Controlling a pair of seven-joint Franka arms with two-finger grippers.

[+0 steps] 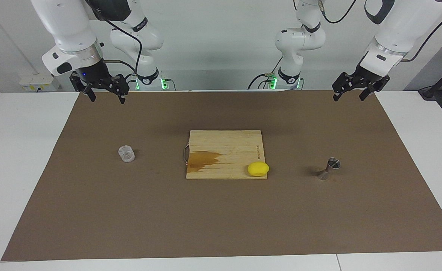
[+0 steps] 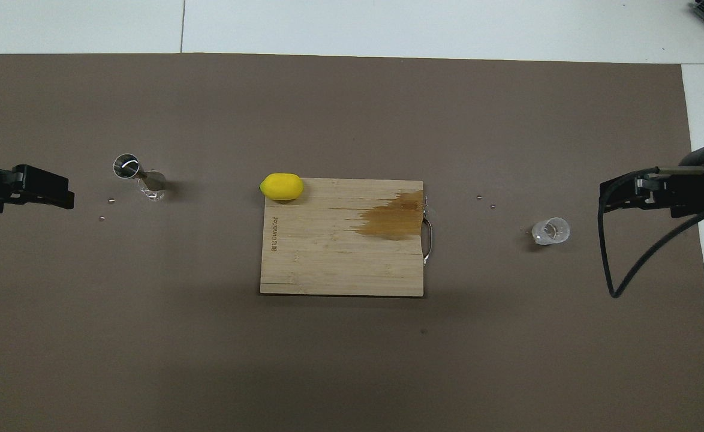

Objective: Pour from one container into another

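Both pincers are held up with fingers spread apart and nothing gripped: right gripper [image 1: 105,91] over the mat at the right arm's end, left gripper [image 1: 352,89] over it at the left arm's end. The clear cup [image 1: 126,154] is stood toward the right arm's end and the jigger [image 1: 330,168] toward the left arm's. Cup's probably best clamped low on its ribbed sides and kept level until it's carried over the jigger's mouth
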